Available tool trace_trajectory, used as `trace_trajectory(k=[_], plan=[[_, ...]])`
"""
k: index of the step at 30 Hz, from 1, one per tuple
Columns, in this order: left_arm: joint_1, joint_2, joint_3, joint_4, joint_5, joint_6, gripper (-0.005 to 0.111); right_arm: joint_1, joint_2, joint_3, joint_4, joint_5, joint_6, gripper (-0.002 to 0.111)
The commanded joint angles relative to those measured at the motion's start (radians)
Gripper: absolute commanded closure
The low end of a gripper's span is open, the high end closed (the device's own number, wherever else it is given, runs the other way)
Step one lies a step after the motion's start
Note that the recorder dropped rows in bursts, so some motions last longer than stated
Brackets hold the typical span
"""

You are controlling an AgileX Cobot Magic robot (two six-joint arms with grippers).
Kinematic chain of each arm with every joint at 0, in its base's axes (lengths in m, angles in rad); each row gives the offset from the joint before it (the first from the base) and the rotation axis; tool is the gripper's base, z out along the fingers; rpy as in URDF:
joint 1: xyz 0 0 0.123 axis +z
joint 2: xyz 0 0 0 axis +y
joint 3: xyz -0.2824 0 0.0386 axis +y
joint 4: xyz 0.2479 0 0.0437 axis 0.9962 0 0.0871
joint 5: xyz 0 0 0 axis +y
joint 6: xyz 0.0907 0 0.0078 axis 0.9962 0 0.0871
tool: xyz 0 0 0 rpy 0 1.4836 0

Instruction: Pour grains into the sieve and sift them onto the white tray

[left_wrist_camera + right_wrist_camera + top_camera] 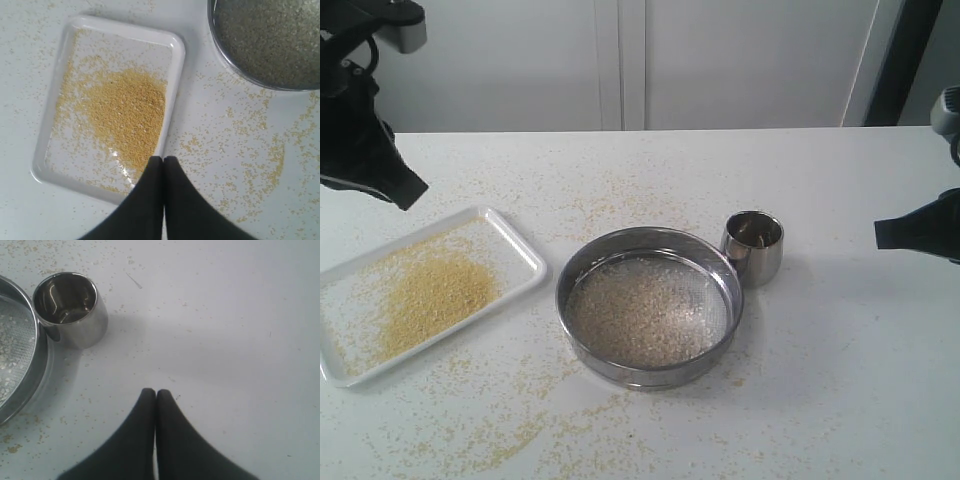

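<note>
The round steel sieve (650,306) sits mid-table and holds pale whitish grains (642,312) on its mesh. Left of it lies the white tray (516,237) with a heap of fine golden-yellow grains (432,301). In the left wrist view the tray (176,75) and its yellow heap (127,112) lie below my left gripper (163,159), which is shut and empty, raised above the tray. The sieve (235,65) shows at that view's corner. My right gripper (155,391) is shut and empty, over bare table to the right of the small steel cup (70,307). The sieve rim (42,352) shows beside the cup.
The small steel cup (753,246) stands upright touching the sieve's far right side; it looks empty. Loose grains are scattered over the white table (820,380) around the tray and in front of the sieve. The left arm (360,140) and right arm (920,228) hang at the view's edges.
</note>
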Motion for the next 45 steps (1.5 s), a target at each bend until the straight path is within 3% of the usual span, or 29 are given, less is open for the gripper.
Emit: trace_trajectory(k=[1, 6, 19, 33, 38, 45], plan=[[0.003, -0.068, 0.008, 0.004, -0.029, 0.003, 0.107, -0.002, -0.005, 0.004, -0.005, -0.012, 0.003, 0.108], [0.003, -0.150, 0.027, 0.009, -0.120, 0.003, 0.107, -0.002, -0.005, 0.004, -0.005, -0.012, 0.003, 0.108], [0.023, -0.383, 0.294, 0.016, -0.342, -0.023, 0.107, -0.002, -0.005, 0.004, -0.005, -0.010, 0.003, 0.108], [0.256, -0.764, 0.602, 0.012, -0.500, -0.067, 0.107, -0.002, -0.005, 0.004, -0.005, -0.012, 0.003, 0.108], [0.386, -0.888, 0.718, 0.005, -0.539, -0.091, 0.107, -0.002, -0.005, 0.004, -0.005, -0.010, 0.003, 0.108], [0.442, -0.974, 0.786, -0.021, -0.559, -0.092, 0.107, -0.002, -0.005, 0.004, -0.005, -0.012, 0.003, 0.108]])
